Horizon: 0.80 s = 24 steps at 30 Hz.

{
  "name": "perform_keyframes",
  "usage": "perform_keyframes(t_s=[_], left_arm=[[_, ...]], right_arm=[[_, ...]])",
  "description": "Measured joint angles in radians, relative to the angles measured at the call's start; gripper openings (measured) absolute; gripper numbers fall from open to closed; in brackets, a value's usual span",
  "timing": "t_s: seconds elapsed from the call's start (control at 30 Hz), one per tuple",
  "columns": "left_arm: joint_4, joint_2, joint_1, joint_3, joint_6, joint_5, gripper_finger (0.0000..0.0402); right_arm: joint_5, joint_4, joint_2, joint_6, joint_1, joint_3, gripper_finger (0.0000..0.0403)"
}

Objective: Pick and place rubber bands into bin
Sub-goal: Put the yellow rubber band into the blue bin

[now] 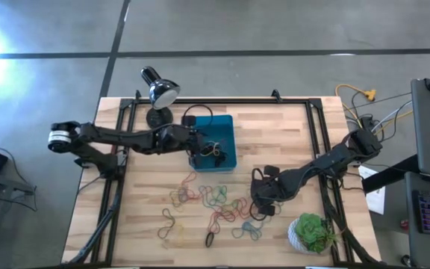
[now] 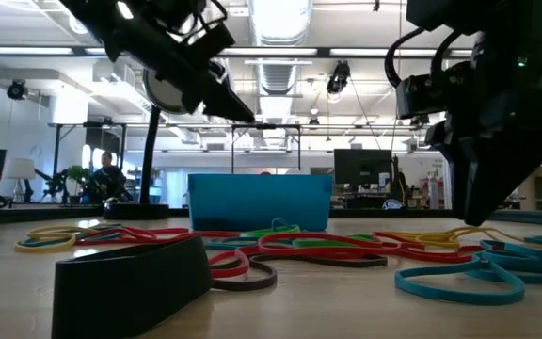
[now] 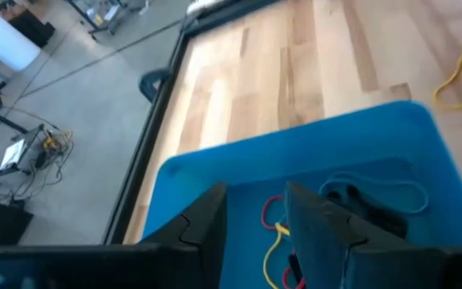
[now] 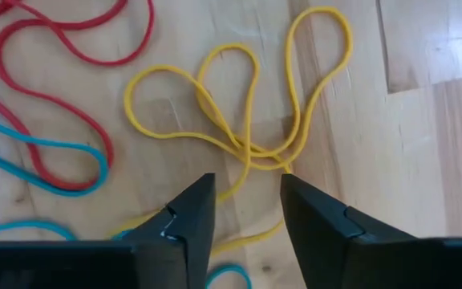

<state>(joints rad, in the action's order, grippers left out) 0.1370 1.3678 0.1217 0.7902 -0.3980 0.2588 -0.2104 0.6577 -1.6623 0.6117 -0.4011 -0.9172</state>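
Many coloured rubber bands (image 1: 211, 200) lie loose on the wooden table, in front of the teal bin (image 1: 228, 124). Inside the bin, red, yellow and blue bands (image 3: 273, 231) lie on its floor. My left gripper (image 3: 255, 215) hovers open over the bin's left part (image 1: 200, 143), with nothing between its fingers. My right gripper (image 1: 263, 202) points down, open, low over the right end of the scatter. Its fingers (image 4: 247, 193) stand on either side of a strand of a looped yellow band (image 4: 247, 120) that lies flat on the wood. My right gripper has a yellow strand (image 4: 233, 183) running under the gap between its fingers. Whether the fingertips touch the band or the table, I cannot tell.
A black desk lamp (image 1: 159, 91) stands at the far left, to the left of the bin. A green plant in a white pot (image 1: 312, 233) sits at the near right corner. Black rails run along the table's edges. Bare wood lies to the right of the bin.
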Motion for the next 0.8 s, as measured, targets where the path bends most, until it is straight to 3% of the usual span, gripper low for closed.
perform_keyframes(t_s=[0.53,0.8], left_arm=[[-0.245,-0.256,-0.099,-0.007,0.141,-0.003,0.0112],[-0.319,-0.37,-0.141,-0.011,0.184,-0.003,0.0112]], right_arm=[[0.002,-0.073,0.0,0.011,0.01,0.054,0.0103],[0.008,-0.07,0.0,-0.004,0.01,0.06,0.0038]])
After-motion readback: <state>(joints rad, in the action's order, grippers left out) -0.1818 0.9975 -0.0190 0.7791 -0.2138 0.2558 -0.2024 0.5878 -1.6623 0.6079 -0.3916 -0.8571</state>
